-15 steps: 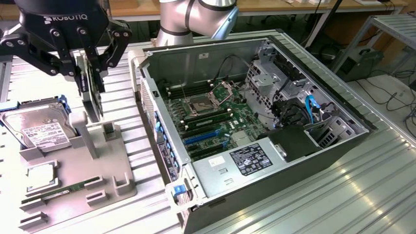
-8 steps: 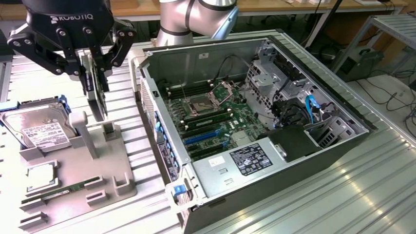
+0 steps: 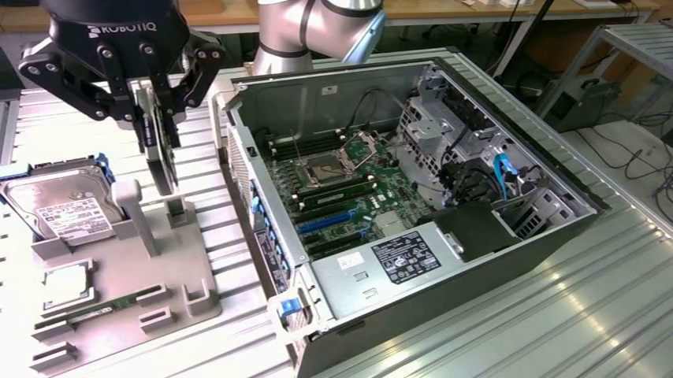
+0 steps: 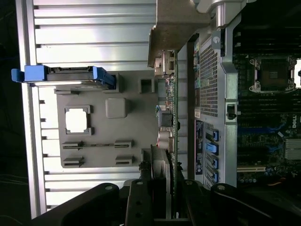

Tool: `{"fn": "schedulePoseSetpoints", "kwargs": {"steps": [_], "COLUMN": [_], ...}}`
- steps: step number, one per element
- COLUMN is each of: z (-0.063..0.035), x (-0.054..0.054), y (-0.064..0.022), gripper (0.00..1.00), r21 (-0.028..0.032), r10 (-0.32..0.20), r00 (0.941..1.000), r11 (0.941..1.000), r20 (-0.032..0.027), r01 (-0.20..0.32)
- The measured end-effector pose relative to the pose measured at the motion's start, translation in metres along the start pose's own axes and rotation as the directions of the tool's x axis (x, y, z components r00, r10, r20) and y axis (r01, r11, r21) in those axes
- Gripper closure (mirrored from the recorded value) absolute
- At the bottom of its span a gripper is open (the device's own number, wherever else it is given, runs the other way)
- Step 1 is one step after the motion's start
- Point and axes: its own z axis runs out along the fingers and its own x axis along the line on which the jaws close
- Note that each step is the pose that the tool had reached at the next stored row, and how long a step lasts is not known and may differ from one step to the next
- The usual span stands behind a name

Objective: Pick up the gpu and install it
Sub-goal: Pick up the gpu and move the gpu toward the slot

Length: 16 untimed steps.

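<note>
The gpu is a thin card seen edge-on, standing upright over the grey holder tray at the exterior view's left. My gripper is shut on its upper part, one black finger on each side. Its lower edge hangs clear above the tray's upright slot posts. In the wrist view the gpu runs out from between my gripper fingers, with its pale metal bracket at the far end, beside the open computer case.
The open computer case lies at the exterior view's right, its motherboard and blue slots exposed. On the tray sit a hard drive, a processor chip and a memory stick. The table is ribbed metal.
</note>
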Motion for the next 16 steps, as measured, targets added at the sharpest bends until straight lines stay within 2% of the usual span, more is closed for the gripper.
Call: {"fn": "schedulePoseSetpoints", "kwargs": {"steps": [16], "z": [0.0002], "x": [-0.011], "y": [0.0002], "gripper": [0.72], "r21": [0.0], "r10": [0.0], "r00": [1.0], "r11": [1.0], "r20": [0.0], "r01": [0.0]}}
